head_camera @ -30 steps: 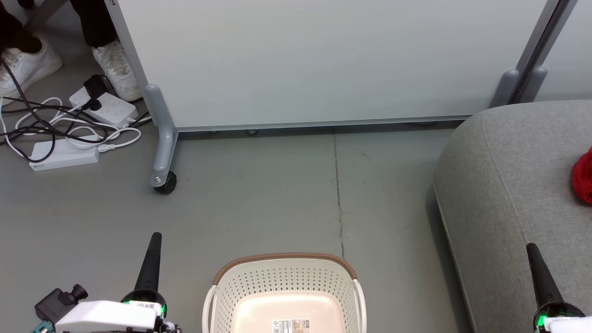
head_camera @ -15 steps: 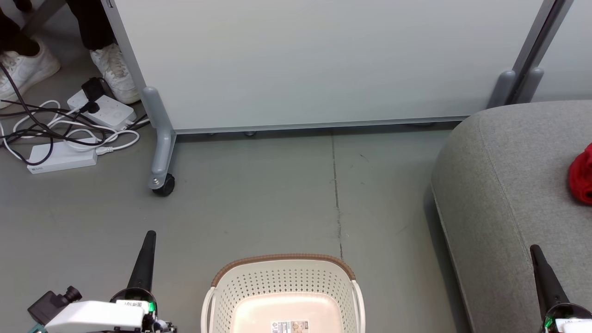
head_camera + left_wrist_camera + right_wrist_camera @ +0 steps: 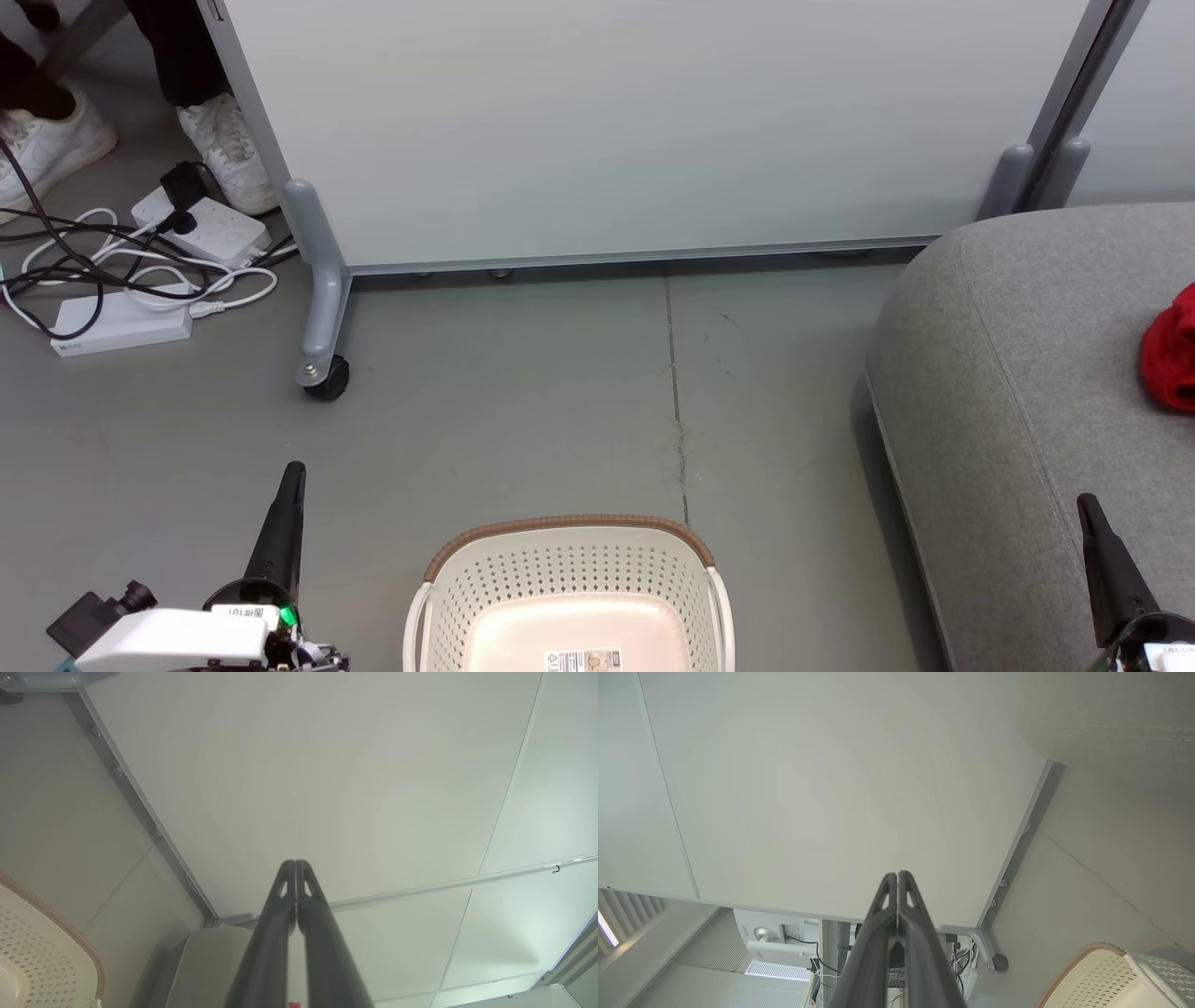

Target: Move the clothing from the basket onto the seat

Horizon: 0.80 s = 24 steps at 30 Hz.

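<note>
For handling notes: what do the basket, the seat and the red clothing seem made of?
Basket: probably matte cream plastic, moulded with rows of holes; brown woven-look rim. Seat: grey matte fabric, fine weave, stitched seam. Clothing: soft red textile, perhaps knit; it lies rumpled.

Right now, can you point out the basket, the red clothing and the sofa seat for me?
basket (image 3: 569, 571): head view, on its perforated far wall.
red clothing (image 3: 1173, 364): head view, middle of the visible bundle.
sofa seat (image 3: 1018, 392): head view, bare grey cushion top.
</note>
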Tool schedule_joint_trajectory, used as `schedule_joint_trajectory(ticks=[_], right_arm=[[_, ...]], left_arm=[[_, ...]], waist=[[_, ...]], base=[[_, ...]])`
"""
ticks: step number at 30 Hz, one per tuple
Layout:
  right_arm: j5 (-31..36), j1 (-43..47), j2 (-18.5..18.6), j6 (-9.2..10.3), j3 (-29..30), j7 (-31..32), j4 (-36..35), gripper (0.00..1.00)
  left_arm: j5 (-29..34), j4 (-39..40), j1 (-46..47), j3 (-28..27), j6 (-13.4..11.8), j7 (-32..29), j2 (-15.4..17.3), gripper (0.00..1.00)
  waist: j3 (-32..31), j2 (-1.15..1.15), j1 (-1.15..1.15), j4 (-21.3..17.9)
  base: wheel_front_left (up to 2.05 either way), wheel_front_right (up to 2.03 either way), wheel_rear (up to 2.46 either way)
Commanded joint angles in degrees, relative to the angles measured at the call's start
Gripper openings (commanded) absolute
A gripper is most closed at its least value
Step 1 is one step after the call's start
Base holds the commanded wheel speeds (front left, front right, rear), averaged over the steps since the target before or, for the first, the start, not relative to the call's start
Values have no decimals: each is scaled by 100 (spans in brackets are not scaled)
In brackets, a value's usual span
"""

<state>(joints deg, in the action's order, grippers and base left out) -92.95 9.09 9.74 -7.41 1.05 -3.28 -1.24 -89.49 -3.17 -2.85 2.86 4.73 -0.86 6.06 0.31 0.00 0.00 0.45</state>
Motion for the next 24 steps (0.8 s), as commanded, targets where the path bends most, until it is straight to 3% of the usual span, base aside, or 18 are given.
schedule_joint_trajectory(ticks=[1,17,24], right_arm=[[-115,66,62,-13,-1,53,-69,0],[-888,169,159,-14,-37,93,-192,0],[-890,164,183,-13,-57,49,-196,0]], left_arm=[[-104,53,-16,-40,40,-27,27,0],[-729,172,-48,-140,48,-191,44,0],[-695,164,-47,-143,46,-198,33,0]], waist=[[-2,0,0,-3],[-34,0,0,-44],[-34,0,0,-45]], base=[[0,0,0],[0,0,0],[0,0,0]])
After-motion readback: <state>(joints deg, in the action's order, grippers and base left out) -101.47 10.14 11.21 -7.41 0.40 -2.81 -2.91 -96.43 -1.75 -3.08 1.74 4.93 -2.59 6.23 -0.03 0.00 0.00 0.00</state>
